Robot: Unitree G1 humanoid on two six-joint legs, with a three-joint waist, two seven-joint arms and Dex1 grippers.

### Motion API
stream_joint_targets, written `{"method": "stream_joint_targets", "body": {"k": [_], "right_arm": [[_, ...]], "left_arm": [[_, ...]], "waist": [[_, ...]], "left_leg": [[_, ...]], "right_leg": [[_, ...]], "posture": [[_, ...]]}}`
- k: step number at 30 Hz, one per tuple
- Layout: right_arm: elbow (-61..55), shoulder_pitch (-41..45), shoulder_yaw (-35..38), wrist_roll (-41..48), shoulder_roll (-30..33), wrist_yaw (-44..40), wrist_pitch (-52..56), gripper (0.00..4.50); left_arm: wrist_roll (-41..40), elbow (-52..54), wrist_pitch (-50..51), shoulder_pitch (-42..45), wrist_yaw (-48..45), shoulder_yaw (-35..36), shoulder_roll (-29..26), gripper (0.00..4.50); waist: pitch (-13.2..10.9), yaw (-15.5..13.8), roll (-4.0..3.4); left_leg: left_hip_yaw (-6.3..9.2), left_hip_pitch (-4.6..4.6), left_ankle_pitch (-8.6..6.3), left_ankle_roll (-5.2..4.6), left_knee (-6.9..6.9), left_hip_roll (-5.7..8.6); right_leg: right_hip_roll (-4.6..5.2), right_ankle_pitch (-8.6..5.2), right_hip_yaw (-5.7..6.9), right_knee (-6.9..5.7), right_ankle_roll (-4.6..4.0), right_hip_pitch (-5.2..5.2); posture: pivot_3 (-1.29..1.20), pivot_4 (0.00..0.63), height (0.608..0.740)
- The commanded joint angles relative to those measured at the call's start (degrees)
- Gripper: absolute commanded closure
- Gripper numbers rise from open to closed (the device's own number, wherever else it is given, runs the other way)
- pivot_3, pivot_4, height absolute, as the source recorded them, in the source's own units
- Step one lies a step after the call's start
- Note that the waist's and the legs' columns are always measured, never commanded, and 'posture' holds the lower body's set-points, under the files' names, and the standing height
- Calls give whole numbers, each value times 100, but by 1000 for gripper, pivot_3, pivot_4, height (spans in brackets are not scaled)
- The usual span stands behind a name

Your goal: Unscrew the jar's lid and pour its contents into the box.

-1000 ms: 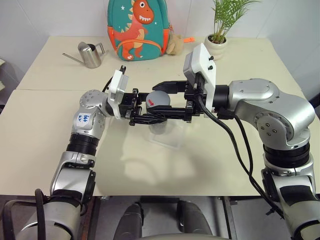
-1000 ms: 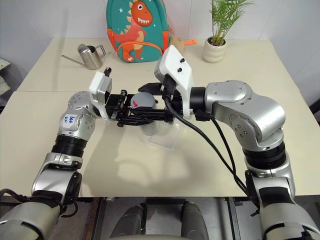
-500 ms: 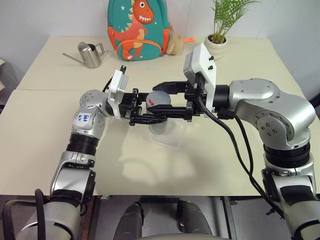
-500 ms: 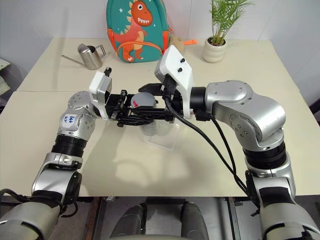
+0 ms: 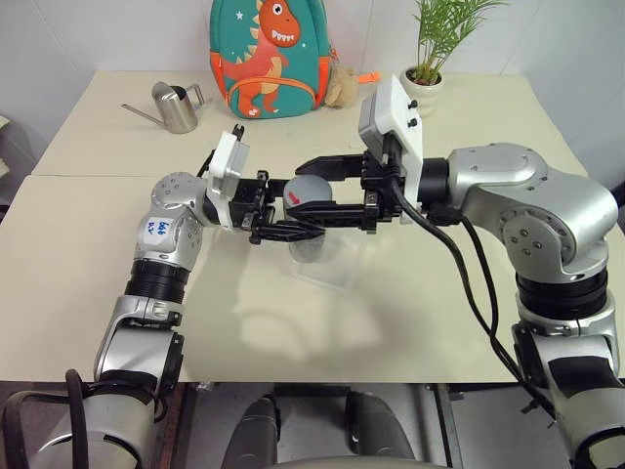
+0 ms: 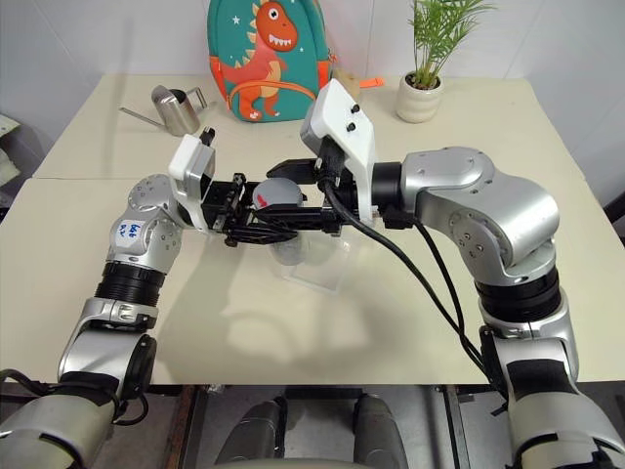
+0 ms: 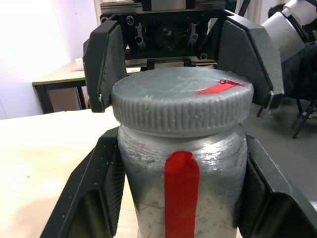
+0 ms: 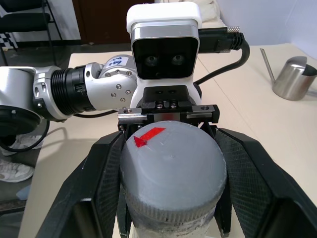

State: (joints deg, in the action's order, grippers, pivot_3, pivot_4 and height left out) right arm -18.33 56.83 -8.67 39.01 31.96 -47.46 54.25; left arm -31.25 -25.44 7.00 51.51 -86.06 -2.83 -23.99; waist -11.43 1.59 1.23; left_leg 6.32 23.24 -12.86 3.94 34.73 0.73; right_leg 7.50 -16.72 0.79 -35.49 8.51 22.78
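The jar [image 7: 181, 193], clear with a red strip down its side, is held upright in the air above the middle of the table. My left gripper [image 5: 311, 225] reaches in from the left and is shut on the jar's body. The grey lid [image 5: 311, 191], with a red mark on top, sits on the jar. My right gripper [image 8: 173, 188] comes from the right and is shut on the lid [image 8: 173, 168]. Directly under the jar, the transparent box [image 5: 337, 278] rests on the table. The contents cannot be made out inside the jar.
At the back of the table stand a steel watering can [image 5: 176, 106], a green dinosaur backpack [image 5: 270, 54] and a potted plant in a white pot [image 5: 426, 88]. Open tabletop lies in front of and beside the box.
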Motion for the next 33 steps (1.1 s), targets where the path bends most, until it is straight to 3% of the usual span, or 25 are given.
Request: {"method": "stream_joint_targets", "body": {"k": [1, 20, 27, 33], "right_arm": [[109, 413, 524, -239, 200, 77, -441, 1859], [697, 692, 608, -719, 415, -54, -870, 1859], [728, -336, 948, -1119, 1009, 578, -448, 1859], [407, -1979, 1589, -1372, 1171, 1377, -64, 1859]], "left_arm": [[70, 183, 27, -195, -542, -163, -53, 2080], [80, 32, -202, -75, -427, -104, -43, 2080], [89, -316, -413, 365, -99, 421, -421, 2080], [131, -388, -344, 284, 102, 834, -896, 2080]], "waist": [[0, -4, 0], [-3, -6, -3], [-3, -17, -2], [-3, -17, -3]], "left_leg": [[0, 0, 0, 0, 0, 0], [-8, 0, -1, -2, -3, 0], [-9, 0, -2, -3, 0, 1], [-14, 3, -7, -12, -5, 1]], "right_leg": [[-1, 0, 0, 0, 0, 0], [0, 1, -6, 6, 1, 0], [1, 1, -6, 6, 2, 0], [2, -1, -8, 15, 4, 1]], "posture": [[0, 150, 740], [0, 150, 740], [0, 150, 740], [0, 150, 740]]}}
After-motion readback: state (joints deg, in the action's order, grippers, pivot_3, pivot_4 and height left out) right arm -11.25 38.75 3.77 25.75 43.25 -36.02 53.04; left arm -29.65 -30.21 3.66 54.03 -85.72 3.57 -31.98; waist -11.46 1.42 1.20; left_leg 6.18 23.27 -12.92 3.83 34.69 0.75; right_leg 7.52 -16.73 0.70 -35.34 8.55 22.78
